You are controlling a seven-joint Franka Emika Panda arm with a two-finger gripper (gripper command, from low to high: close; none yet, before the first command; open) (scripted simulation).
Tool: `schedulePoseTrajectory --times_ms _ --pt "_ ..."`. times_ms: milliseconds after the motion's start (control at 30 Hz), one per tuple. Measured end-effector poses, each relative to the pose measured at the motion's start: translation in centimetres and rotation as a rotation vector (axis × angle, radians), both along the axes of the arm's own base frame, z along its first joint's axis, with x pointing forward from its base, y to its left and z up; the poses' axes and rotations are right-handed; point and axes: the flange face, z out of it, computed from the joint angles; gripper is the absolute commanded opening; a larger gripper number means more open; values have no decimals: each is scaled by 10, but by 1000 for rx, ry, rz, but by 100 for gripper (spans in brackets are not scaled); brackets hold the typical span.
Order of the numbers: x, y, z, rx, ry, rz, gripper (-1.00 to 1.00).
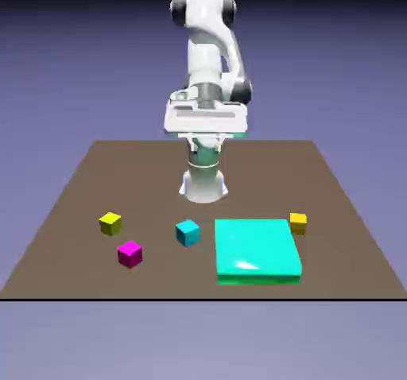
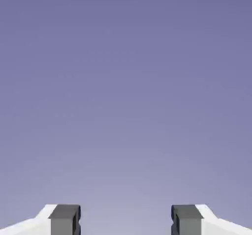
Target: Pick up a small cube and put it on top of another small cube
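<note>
Turquoise slab and magenta cube nearest, hand spread wide, gripping nothing.

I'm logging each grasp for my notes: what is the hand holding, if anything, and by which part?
Nothing is held: the hand is open, with only backdrop showing between its fingertips.

Exterior view, right: yellow-orange cube partly hidden behind the turquoise block. Hand view, bottom edge: both fingers cut off by the frame.
</note>
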Motion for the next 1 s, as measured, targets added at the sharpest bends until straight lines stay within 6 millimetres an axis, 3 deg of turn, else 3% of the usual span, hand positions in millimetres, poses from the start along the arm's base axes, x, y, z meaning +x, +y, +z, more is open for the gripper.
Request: schedulePoseTrajectory --times_ms 200,333,433,467,700,733,800,1000 --pt "-10 -10 -123 -163 446 199 0" --pt "-40 -20 -196 -245 745 354 0" --pt "-68 -30 -240 -286 949 466 0" --pt "-68 -29 -240 -286 949 467 0" --pt "-77 -37 -303 -287 949 466 0" --pt "-79 -37 -308 -286 949 467 -100" --pt "-79 -37 -308 -286 949 467 -100" --pt "-68 -30 -254 -290 949 469 -100"
